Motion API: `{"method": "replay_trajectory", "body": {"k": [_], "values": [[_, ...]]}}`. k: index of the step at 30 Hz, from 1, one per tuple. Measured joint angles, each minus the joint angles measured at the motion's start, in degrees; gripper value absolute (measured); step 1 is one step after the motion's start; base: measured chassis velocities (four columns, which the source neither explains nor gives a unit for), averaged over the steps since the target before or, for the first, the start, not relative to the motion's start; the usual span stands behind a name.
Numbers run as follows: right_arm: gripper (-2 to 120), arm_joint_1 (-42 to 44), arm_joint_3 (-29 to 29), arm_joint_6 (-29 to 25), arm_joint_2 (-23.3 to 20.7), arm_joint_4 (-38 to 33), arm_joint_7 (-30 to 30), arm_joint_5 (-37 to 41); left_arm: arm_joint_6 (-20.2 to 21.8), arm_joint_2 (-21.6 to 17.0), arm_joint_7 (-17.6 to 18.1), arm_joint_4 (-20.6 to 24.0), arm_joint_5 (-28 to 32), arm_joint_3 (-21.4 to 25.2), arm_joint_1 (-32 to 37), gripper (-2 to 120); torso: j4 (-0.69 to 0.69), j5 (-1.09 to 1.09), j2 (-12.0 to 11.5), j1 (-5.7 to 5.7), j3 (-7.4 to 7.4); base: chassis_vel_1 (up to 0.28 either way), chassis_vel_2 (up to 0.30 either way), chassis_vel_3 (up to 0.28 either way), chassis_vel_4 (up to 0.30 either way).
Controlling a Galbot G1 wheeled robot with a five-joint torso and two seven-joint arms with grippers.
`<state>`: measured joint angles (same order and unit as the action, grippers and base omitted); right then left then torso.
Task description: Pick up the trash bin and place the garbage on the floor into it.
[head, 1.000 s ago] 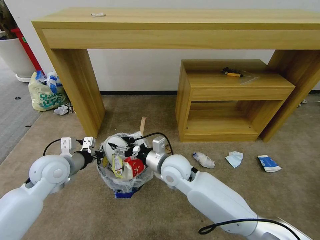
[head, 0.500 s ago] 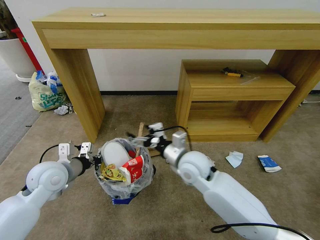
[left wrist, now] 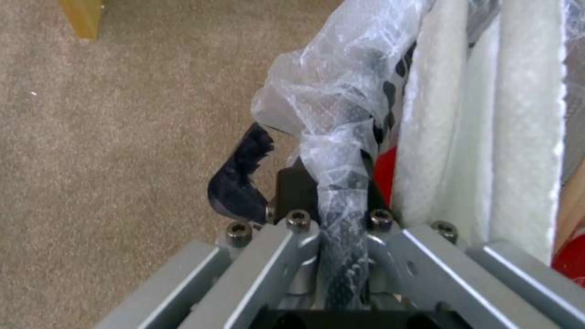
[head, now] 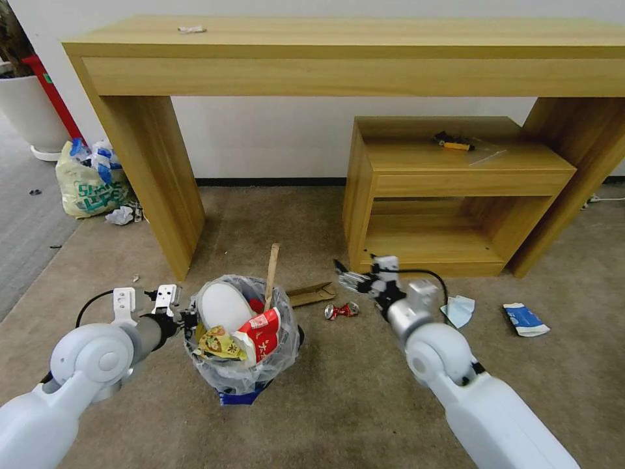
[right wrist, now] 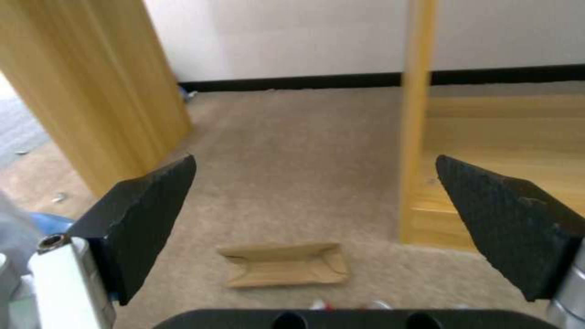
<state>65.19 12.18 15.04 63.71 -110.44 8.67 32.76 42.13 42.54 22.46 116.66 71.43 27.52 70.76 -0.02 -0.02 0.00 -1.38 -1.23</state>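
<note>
Left claw (head: 185,317) clenches the trash bin (head: 242,365) rim (steadying it); right claw (head: 351,279) spread empty above cardboard piece (right wrist: 284,269).

Can (head: 341,311) and cardboard (head: 310,294) right of trash bin (head: 242,365)

One trash bin (head: 241,345), one crushed can (head: 341,311), one cardboard piece (head: 311,294), a few tissues, one packet (head: 525,319) and two grippers were there.
</note>
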Motion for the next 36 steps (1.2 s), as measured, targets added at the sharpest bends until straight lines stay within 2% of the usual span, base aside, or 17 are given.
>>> {"method": "replay_trajectory", "body": {"k": [10, 18, 26, 29, 30, 32, 33, 35, 36], "values": [[100, 1.8, 1.4, -0.6, 1.0, 0.3, -0.4, -0.7, 0.0, -0.2, 0.0, 0.1, 0.1, -0.4, -0.1, 0, 0.02, -0.01, 0.0, 0.00, 0.00, -0.019, 0.019, 0.024, -0.015], [100, 1.5, 0.2, -0.5, 1.6, 0.9, -0.3, -0.7, 0.0, -0.3, 0.1, 0.4, 0.1, -0.3, 0.4, 0, 0.01, 0.00, 0.0, -0.01, -0.02, -0.147, 0.151, 0.150, -0.139], [100, -0.8, -0.4, 0.8, -0.4, 4.5, -2.0, 0.1, 0.0, -0.1, 0.2, 0.1, -0.1, -0.2, 0.3, 0, 0.00, 0.00, 0.0, -0.02, -0.02, -0.122, 0.138, 0.114, -0.129], [100, -6.6, -2.8, 1.9, -5.0, 14.2, -13.3, 0.1, 0.0, -0.2, 0.7, 0.4, 0.0, 0.1, 0.6, 0, 0.02, 0.00, 0.0, -0.02, -0.02, -0.014, 0.020, 0.016, -0.011], [100, -6.6, -2.8, 1.9, -5.0, 14.2, -13.3, 0.1, 0.0, -0.2, 0.7, 0.4, 0.0, 0.1, 0.6, 0, 0.02, 0.00, 0.0, -0.02, -0.02, 0.000, 0.000, 0.000, 0.000], [100, -10.9, -4.9, 1.8, -7.4, 21.7, -22.6, -1.0, 0.0, -0.2, 1.0, 0.7, 0.2, 0.2, 0.6, 0, 0.03, 0.01, 0.0, -0.01, 0.00, 0.000, 0.000, 0.000, 0.000], [100, -10.9, -4.9, 1.8, -7.4, 21.7, -22.6, -1.0, 0.0, -0.2, 1.0, 0.7, 0.2, 0.2, 0.6, 0, 0.03, 0.01, 0.0, -0.01, 0.00, 0.000, 0.000, 0.000, 0.000], [100, -15.1, -6.8, -0.8, -8.8, 29.3, -32.3, -4.0, 0.0, -0.2, 1.1, 0.5, 0.5, -0.3, -0.3, 0, 0.01, 0.02, 0.0, -0.01, -0.01, 0.000, 0.000, 0.000, 0.000], [100, -15.1, -6.8, -0.8, -8.8, 29.3, -32.3, -4.0, 0.0, -0.2, 1.1, 0.5, 0.5, -0.3, -0.3, 0, 0.01, 0.02, 0.0, -0.01, -0.01, 0.000, 0.000, 0.000, 0.000]]}}
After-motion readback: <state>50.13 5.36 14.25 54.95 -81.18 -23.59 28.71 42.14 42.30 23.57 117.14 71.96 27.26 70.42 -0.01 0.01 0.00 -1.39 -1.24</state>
